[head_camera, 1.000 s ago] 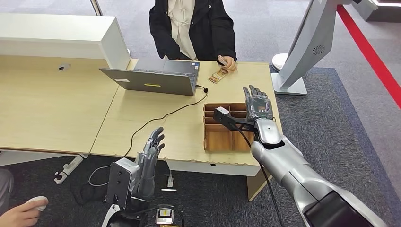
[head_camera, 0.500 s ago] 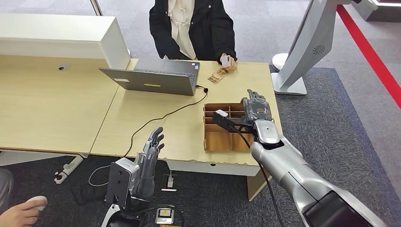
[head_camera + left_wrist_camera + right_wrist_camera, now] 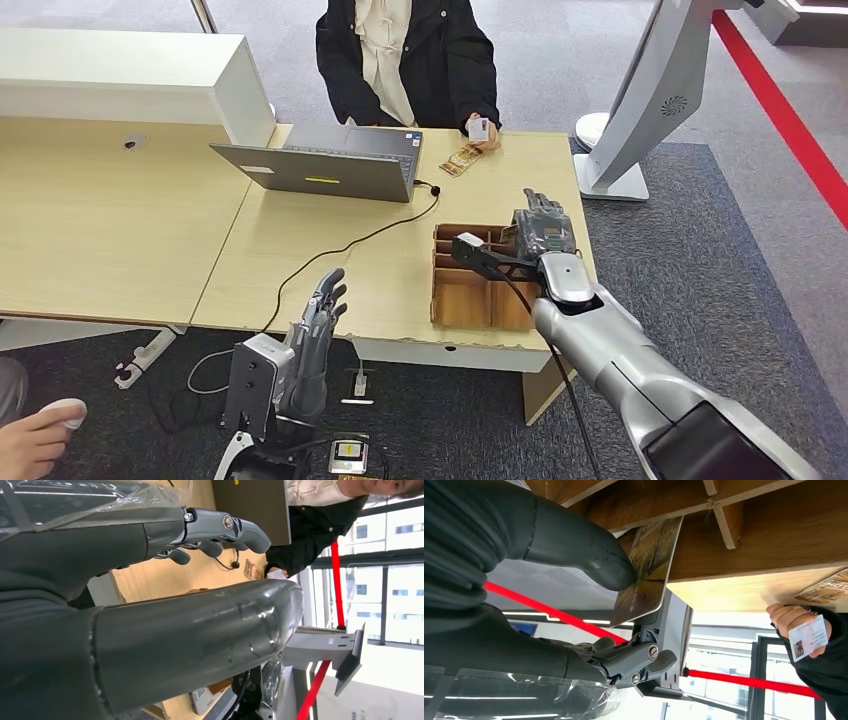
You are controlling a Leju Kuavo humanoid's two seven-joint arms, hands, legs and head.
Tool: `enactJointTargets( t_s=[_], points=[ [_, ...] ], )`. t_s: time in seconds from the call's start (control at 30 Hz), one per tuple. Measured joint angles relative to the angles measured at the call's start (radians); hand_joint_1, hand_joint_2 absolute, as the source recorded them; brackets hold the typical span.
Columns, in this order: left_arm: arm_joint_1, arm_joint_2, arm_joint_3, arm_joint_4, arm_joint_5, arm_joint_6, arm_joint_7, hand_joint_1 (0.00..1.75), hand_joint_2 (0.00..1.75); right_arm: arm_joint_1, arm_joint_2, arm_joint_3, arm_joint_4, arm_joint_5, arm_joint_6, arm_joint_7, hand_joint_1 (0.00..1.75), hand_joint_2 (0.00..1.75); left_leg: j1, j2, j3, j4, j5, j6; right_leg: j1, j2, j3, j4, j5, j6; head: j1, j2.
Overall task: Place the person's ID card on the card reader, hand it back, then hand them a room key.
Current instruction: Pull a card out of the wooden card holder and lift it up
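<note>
Two light wooden desks stood edge to edge on grey carpet, a red stripe crossing the floor at my far right. On the nearer desk I saw an open laptop, its black cable trailing off the front edge, and a wooden divided tray. A white kiosk stand rose beside the desk's right end.

My right hand sat over the tray's back compartments, thumb and fingers pinching a key card that was partly out of the tray. My left hand was raised in front of the desk edge, fingers straight, apart, holding nothing.

Across the desk a person held the ID card upright; another card lay just beside their hand. I couldn't read its print or make out a reader.
</note>
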Motion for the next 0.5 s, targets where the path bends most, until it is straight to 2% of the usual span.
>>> enactJointTargets(
  t_s=[0.5],
  points=[
    [-0.002, 0.000, 0.000, 0.000, 0.009, -0.010, -0.023, 0.00, 0.00, -0.045, -0.016, -0.001, -0.045, 0.018, -0.057, 0.019, 1.75, 1.75, 0.000, 0.000, 0.000, 0.000, 0.000, 0.000, 0.000, 0.000, 0.000, 0.000, 0.000, 0.000, 0.000, 0.000]
  ],
)
